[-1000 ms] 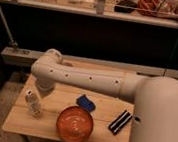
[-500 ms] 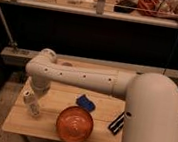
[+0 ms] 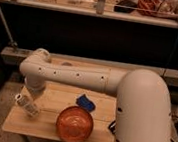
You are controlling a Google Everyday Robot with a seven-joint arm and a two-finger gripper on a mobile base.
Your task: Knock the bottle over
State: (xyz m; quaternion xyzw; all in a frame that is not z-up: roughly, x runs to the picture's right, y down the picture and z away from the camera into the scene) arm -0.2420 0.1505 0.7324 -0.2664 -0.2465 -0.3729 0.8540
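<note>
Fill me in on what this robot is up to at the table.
The robot's single white arm reaches across a small wooden table to its left end, where a small clear bottle lies tipped at a slant rather than upright. The claw is down right by the bottle, mostly hidden behind the arm's wrist. Also on the table are an orange bowl near the front edge, a blue object behind it, and a dark object at the right, partly hidden by the arm.
</note>
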